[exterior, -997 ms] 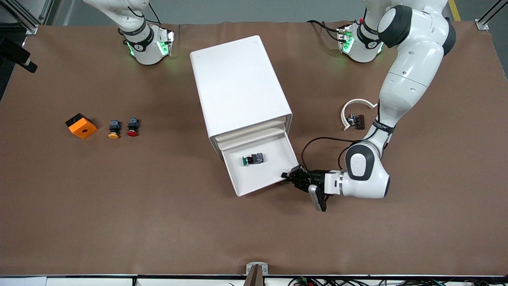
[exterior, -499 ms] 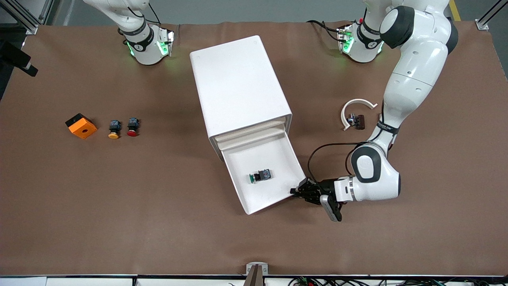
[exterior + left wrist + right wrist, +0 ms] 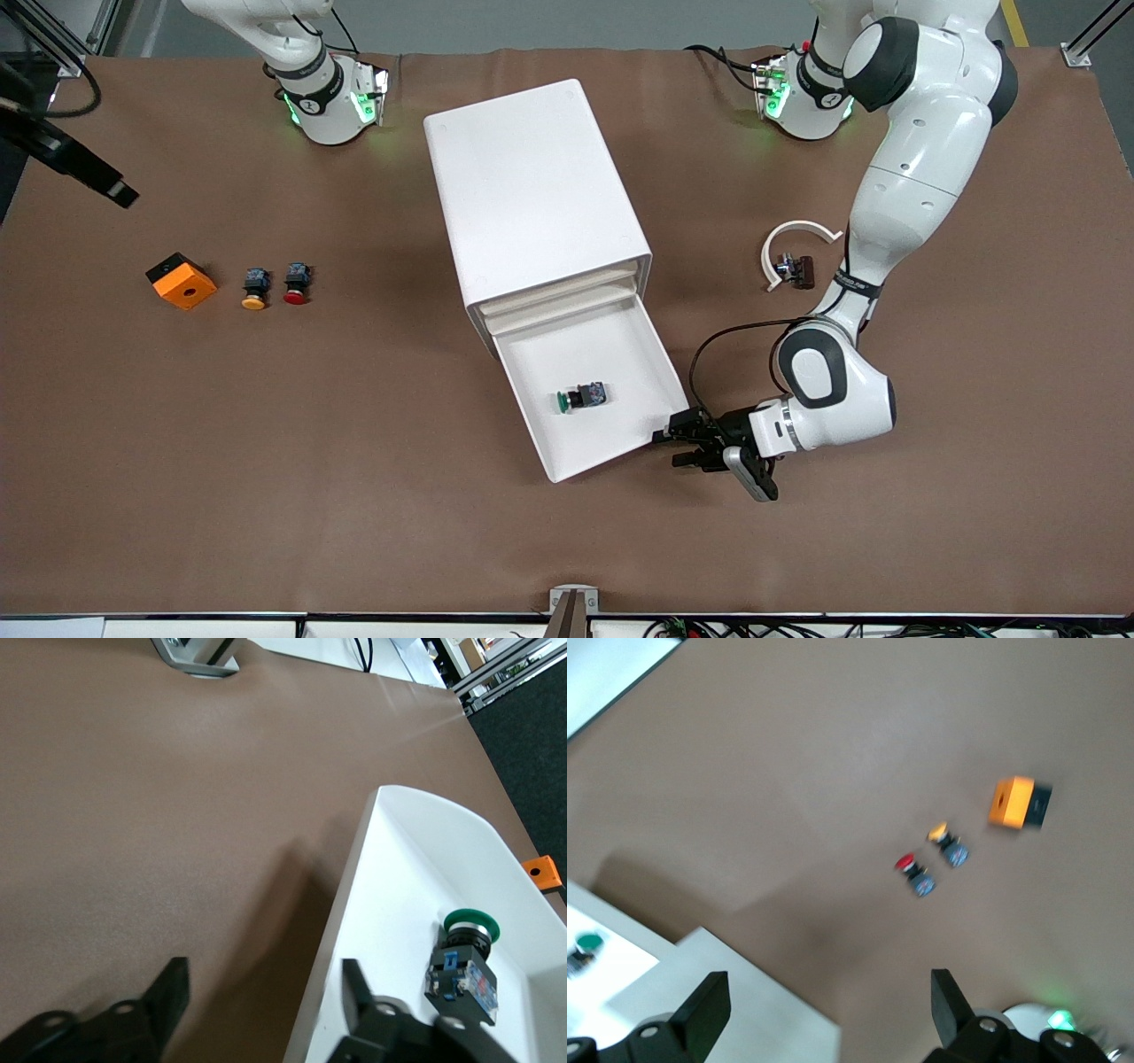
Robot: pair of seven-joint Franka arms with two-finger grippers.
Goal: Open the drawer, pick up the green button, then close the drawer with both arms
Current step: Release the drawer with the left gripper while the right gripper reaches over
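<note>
- We've got the white cabinet (image 3: 540, 208) in the middle of the brown worktop (image 3: 354, 461), and the drawer (image 3: 611, 434) (the lowest of three) is pulled out toward the front camera.
- Our left gripper (image 3: 675, 447) is down at the drawer's front corner toward the left arm's end, fingers (image 3: 173, 988) spread wide, holding nothing.
- Our right gripper (image 3: 824, 1010) is up high with its jaws wide and empty.
- The button (image 3: 580, 398) lies on its side in the drawer, green cap visible.
</note>
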